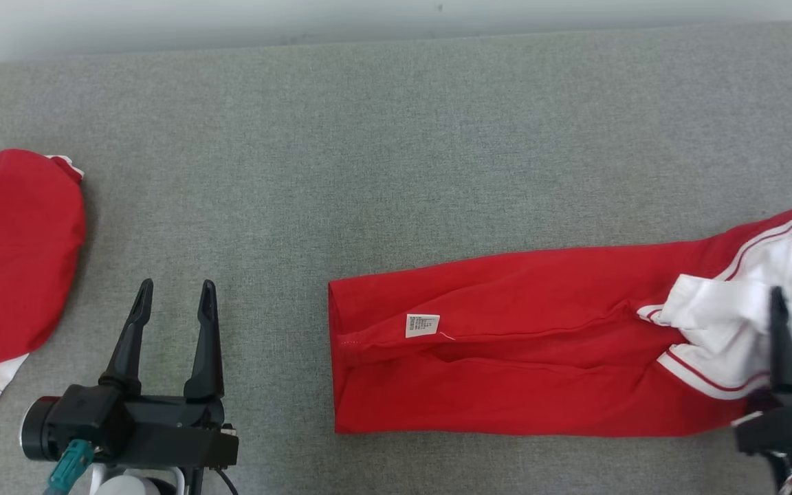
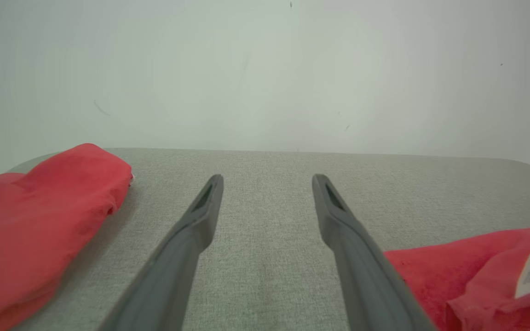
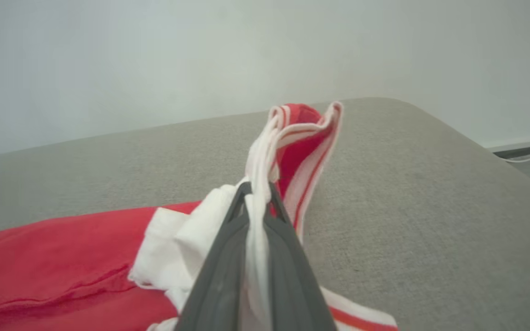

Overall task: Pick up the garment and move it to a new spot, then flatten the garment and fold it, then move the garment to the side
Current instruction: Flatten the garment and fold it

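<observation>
The garment (image 1: 506,344) is red with white striped trim and a small white label, lying stretched across the grey surface from centre to right. My right gripper (image 1: 788,309) sits at its right end, shut on the white trimmed edge (image 3: 258,184), which bunches up between the fingers (image 3: 288,257). In the right wrist view the garment (image 3: 53,257) spreads to the left. My left gripper (image 1: 174,292) stands open at the lower left, off the cloth, with bare surface between its fingers (image 2: 200,220). The garment's left end (image 2: 476,271) lies just right of it.
A second red cloth (image 1: 11,261) with white trim lies bunched at the far left edge, also seen as a red cloth (image 2: 35,220) in the left wrist view. The grey padded surface (image 1: 396,137) ends at a pale wall behind; its right edge (image 3: 476,151) drops off.
</observation>
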You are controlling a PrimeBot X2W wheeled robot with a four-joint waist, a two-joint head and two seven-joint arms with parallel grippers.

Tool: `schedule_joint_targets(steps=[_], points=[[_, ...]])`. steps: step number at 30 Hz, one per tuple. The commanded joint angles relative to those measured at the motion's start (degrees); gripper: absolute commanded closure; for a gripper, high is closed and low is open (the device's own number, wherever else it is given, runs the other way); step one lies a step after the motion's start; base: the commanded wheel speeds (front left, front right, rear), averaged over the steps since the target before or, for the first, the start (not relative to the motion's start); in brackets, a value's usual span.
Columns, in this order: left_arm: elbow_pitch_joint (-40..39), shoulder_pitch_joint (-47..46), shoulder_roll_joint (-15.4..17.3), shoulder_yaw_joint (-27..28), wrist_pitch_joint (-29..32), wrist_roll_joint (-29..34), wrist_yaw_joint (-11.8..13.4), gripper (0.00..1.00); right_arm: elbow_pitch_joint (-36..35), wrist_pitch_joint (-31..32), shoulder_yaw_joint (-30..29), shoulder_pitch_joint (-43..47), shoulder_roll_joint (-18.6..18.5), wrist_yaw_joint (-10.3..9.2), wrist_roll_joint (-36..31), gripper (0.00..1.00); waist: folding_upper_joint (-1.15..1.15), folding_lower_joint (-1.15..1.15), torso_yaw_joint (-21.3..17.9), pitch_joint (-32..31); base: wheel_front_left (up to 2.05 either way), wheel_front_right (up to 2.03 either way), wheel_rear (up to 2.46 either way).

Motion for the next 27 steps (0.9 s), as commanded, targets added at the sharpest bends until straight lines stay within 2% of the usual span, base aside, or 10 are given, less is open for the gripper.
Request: schedule_joint_targets(steps=[1,4,5,10,13,18,22,27], points=[[0.0,0.45,-0.02,0.36,-0.21,0.15,-0.1,0.0,-4.93,1.1,1.69,1.43,1.31,-0.06,-1.18,1.0,-0.01,0.0,-0.19,-0.36,0.0,0.0,0.0],[0.1,0.77,-0.14,0.44,-0.21,0.25,-0.23,0.0,-11.67,3.43,4.36,2.73,2.58,-0.06,-2.19,1.0,-0.01,0.0,-0.21,-0.59,0.0,0.0,0.0],[0.1,0.77,-0.14,0.44,-0.21,0.25,-0.23,0.0,-11.67,3.43,4.36,2.73,2.58,-0.06,-2.19,1.0,-0.01,0.0,-0.21,-0.59,0.0,0.0,0.0],[0.35,0.35,-0.33,0.07,-0.21,0.4,-0.7,0.0,-20.06,6.92,11.17,2.85,4.19,-0.06,-2.87,1.0,-0.01,0.0,0.13,-0.74,0.0,0.0,0.0],[0.58,0.03,-0.45,-0.11,-0.21,0.42,-0.69,0.0,-22.11,8.53,16.23,1.75,5.27,-0.06,-2.32,1.0,-0.01,0.0,0.59,-0.8,0.0,0.0,0.0],[0.9,-0.37,-0.71,-0.55,-0.21,0.19,-1.24,0.0,-21.25,9.61,24.21,-1.08,7.12,-0.05,-1.21,1.0,-0.01,0.0,1.77,-0.84,0.0,0.0,0.0],[1.17,-0.5,-0.97,-1.13,-0.21,0.02,-1.25,0.0,-17.86,9.32,30.12,-3.14,8.43,-0.05,0.37,1.0,-0.01,0.0,3.1,-0.83,0.0,0.0,0.0],[1.12,-0.67,-1.17,-1.53,-0.21,-0.06,-1.27,0.0,-12.35,7.37,33.29,-4.89,9.55,-0.05,1.51,1.0,-0.01,0.0,4.49,-0.44,0.0,0.0,0.0]])
